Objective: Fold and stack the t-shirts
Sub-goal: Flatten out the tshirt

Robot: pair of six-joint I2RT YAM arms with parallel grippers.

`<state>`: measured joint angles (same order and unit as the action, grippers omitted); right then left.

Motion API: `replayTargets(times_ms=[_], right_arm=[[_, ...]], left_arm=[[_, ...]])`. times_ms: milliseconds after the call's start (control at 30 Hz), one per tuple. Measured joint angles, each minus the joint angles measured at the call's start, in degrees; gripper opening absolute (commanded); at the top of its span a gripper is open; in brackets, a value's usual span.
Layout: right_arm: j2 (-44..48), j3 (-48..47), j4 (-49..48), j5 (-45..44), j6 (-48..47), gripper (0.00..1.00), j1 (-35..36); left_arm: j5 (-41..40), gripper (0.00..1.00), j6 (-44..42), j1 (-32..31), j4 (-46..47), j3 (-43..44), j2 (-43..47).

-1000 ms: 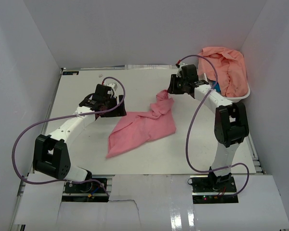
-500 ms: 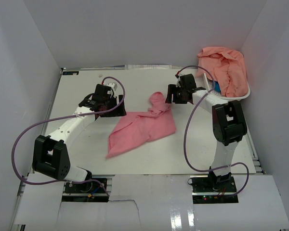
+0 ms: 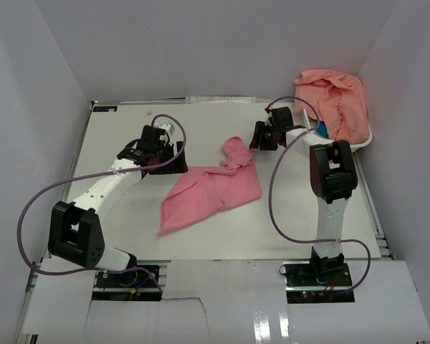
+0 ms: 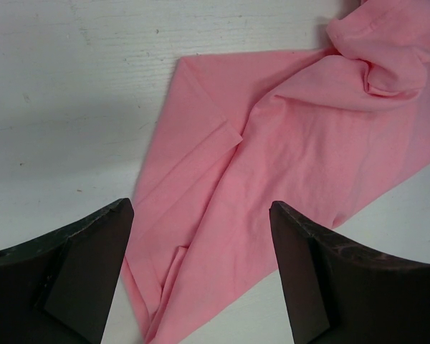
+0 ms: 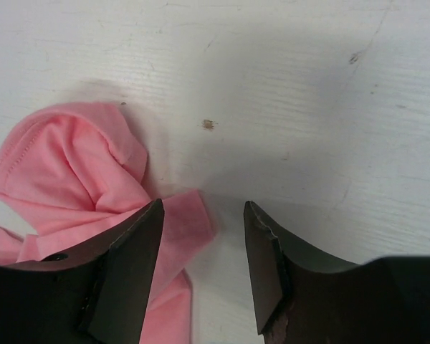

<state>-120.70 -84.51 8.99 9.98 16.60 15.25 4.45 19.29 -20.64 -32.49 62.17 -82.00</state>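
Note:
A rose-pink t-shirt (image 3: 211, 188) lies crumpled on the white table, with one end bunched up (image 3: 235, 152) at its far right. My right gripper (image 3: 260, 136) is open and empty just right of that bunch. In the right wrist view (image 5: 202, 215) the bunch (image 5: 72, 179) lies left of and under the left finger (image 5: 129, 265). My left gripper (image 3: 165, 163) is open and empty over the shirt's left edge. In the left wrist view (image 4: 199, 215) the shirt (image 4: 287, 143) fills the space between and beyond the fingers. More salmon t-shirts (image 3: 333, 100) are heaped in a basket.
The white slotted basket (image 3: 358, 142) stands at the far right, against the right wall. White walls close in the table (image 3: 115, 215) on the left, back and right. Purple cables loop from both arms.
The right arm has lowered its gripper toward the table. The shirt end that stretched up to the right gripper has dropped into a bunch on the table. The left arm has not moved.

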Motion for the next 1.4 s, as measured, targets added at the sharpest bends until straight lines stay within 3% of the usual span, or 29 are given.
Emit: replayTargets(times_ms=[400,500,533,600,700,733,833,1000,1200,1300,1400], right_arm=[[-0.66,1.31,-2.01,8.24,3.56,0.53,0.20],[-0.20,1.90,-1.18,8.20,3.56,0.33,0.24],[-0.20,1.90,-0.68,8.15,3.52,0.18,0.26],[-0.20,1.90,0.44,8.11,3.50,0.13,0.28],[-0.13,1.92,1.46,7.72,3.76,0.16,0.31],[-0.07,1.92,1.57,7.52,3.78,0.25,0.31],[0.63,2.25,1.73,6.58,3.58,0.36,0.52],[1.75,2.25,3.10,5.05,2.60,0.37,0.59],[1.92,2.25,3.72,4.37,2.19,0.28,0.66],[1.92,2.25,3.98,4.28,1.97,0.11,0.66],[1.92,2.25,4.15,4.33,1.97,0.08,0.68]], left_arm=[[0.00,0.88,0.00,0.00,0.00,0.00,0.00],[0.00,0.88,0.00,0.00,0.00,0.00,0.00],[0.00,0.88,0.00,0.00,0.00,0.00,0.00],[0.00,0.88,-0.02,0.00,0.00,0.00,0.00],[0.00,0.88,0.00,0.00,0.00,0.00,0.00],[0.00,0.88,0.00,0.00,0.00,0.00,0.00],[0.00,0.88,0.00,0.00,0.00,0.00,0.00],[0.00,0.88,0.00,0.00,0.00,0.00,0.02],[0.00,0.88,0.00,0.00,0.00,0.00,0.04],[0.00,0.88,0.00,0.00,0.00,0.00,0.04],[0.00,0.88,0.00,0.00,0.00,0.00,0.04]])
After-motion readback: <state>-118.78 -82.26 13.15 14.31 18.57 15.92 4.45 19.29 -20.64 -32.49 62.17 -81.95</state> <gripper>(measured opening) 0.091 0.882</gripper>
